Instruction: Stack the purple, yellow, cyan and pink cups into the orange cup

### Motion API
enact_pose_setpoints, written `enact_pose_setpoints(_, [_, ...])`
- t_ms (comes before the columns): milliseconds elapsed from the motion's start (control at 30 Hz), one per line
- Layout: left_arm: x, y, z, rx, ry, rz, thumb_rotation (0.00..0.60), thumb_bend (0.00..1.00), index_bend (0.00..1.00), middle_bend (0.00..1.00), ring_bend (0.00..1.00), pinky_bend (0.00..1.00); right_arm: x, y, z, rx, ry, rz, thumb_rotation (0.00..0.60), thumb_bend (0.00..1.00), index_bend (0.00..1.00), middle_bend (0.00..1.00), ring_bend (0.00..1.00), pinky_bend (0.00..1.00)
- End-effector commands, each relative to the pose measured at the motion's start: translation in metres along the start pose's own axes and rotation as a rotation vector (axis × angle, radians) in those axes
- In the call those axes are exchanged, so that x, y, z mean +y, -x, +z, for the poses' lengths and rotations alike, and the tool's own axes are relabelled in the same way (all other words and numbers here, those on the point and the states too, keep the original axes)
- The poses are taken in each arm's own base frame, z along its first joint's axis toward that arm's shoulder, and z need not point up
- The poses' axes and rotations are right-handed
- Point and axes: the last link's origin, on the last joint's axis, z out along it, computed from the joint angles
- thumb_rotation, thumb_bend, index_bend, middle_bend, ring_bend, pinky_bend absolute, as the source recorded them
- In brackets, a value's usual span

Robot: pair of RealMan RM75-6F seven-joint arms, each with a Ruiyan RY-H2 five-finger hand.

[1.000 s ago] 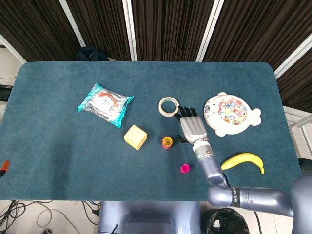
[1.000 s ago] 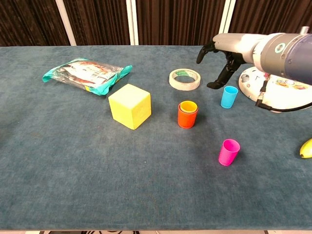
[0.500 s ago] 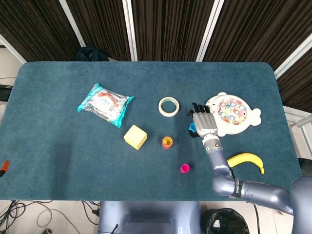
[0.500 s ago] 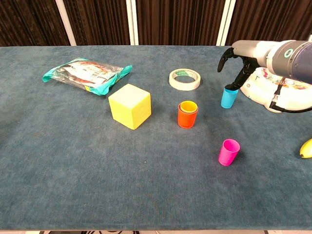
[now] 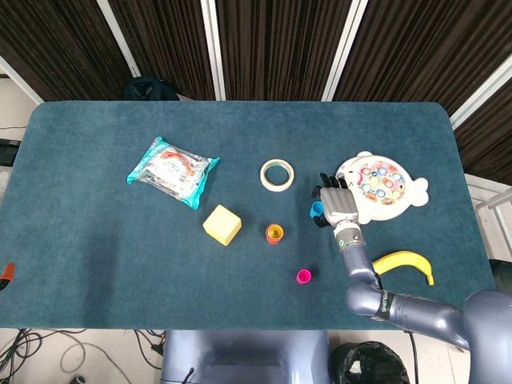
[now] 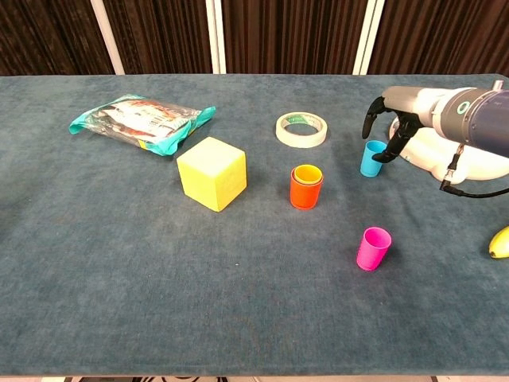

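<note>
nearest the robot on the table [image 6: 119, 302] stands the pink cup [image 6: 373, 248], upright and alone, well apart from the other cups. at the far right edge of the chest view the tip of a banana [image 6: 500, 242] shows; the head view has it lying just right of the right arm.

further out, near the middle of the table, the orange cup [image 6: 305, 190] stands upright with a yellow cup [image 6: 308, 173] nested in it, the yellow rim showing above the orange one; whether a purple cup sits inside cannot be told. to its left is a yellow block [image 6: 211, 173], turned corner-on.

right of the orange cup stands the cyan cup [image 6: 371, 157], upright on the table. the right hand [image 6: 394, 129] is just beside it, its dark fingers [image 6: 382, 153] spread and curved down over the cup's right side; one fingertip looks to be at the cup's rim, but the fingers are not closed round it and it holds nothing. in the head view most of the cup shows at the hand's left edge. just behind the hand lies a white fish-shaped toy board [image 5: 379, 187] with coloured dots.

beyond the cups a roll of tape [image 6: 301, 130] lies flat, and at far left a teal snack packet [image 6: 143, 120]. the left hand appears in neither view.
</note>
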Motion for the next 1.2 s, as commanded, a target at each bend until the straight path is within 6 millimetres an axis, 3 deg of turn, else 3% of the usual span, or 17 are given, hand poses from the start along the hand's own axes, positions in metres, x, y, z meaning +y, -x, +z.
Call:
enact_pose_setpoints(33, [0.0001, 0.0, 0.0, 0.0, 0.001, 0.001, 0.6, 0.27, 0.03, 0.03, 0.0, 0.0, 0.0005, 0.0006, 0.001, 0.001, 0.002, 0.002, 0.6, 0.39, 0.37, 0.0, 0.05, 0.05])
enact_pose_setpoints(1200, [0.0006, 0.0006, -0.0006, -0.002, 0.004, 0.003, 0.6, 0.27, 0.03, 0.03, 0.0, 0.0, 0.0031, 0.0009, 0.0032, 0.018, 0.005, 0.003, 0.6, 0.4, 0.45, 0.0, 0.06, 0.05])
